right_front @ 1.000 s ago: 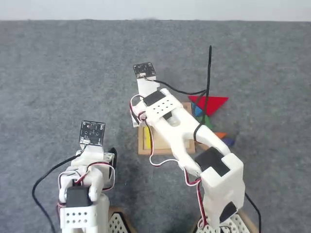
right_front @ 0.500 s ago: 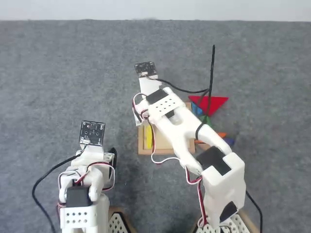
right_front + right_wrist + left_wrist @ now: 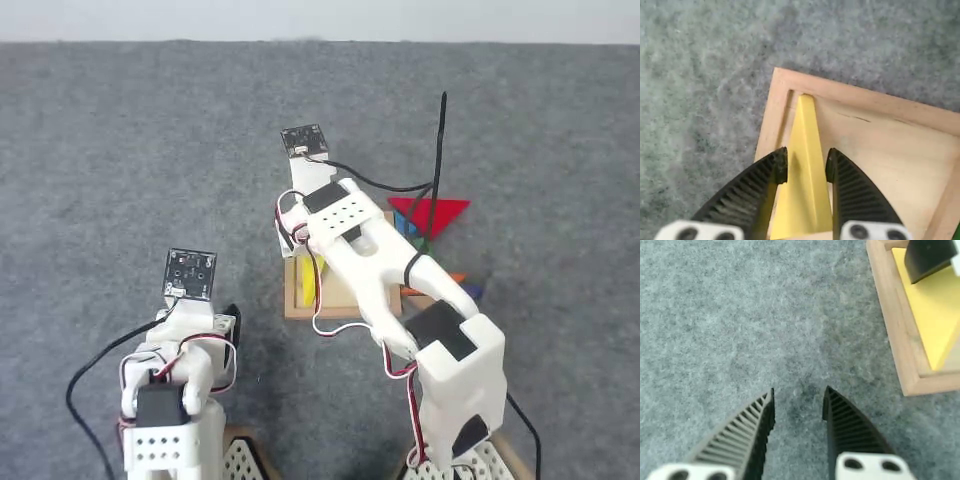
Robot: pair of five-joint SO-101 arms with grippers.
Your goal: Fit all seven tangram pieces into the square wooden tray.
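The square wooden tray (image 3: pixel 875 102) lies on grey carpet, mostly under my right arm (image 3: pixel 345 235) in the high view. My right gripper (image 3: pixel 806 165) is shut on the yellow triangle (image 3: pixel 805 130). The triangle stands tilted along the tray's left wall, its tip in the far left corner. It shows as a thin yellow strip (image 3: pixel 308 280) from above. My left gripper (image 3: pixel 799 402) is open over bare carpet, left of the tray (image 3: pixel 895 335). A red triangle (image 3: pixel 430 213) and blue (image 3: pixel 405 228), green (image 3: pixel 426 246), orange (image 3: pixel 454 278) and purple (image 3: pixel 470 292) pieces lie right of the tray.
Grey carpet stretches wide and free to the left and far side. A black cable (image 3: pixel 438 160) rises from my right arm above the loose pieces. The left arm's base (image 3: pixel 170 420) sits at the near left edge.
My right arm has shifted slightly to the right and away from the arm bases, and more of the yellow triangle now shows at the tray's left side. The left arm has not moved.
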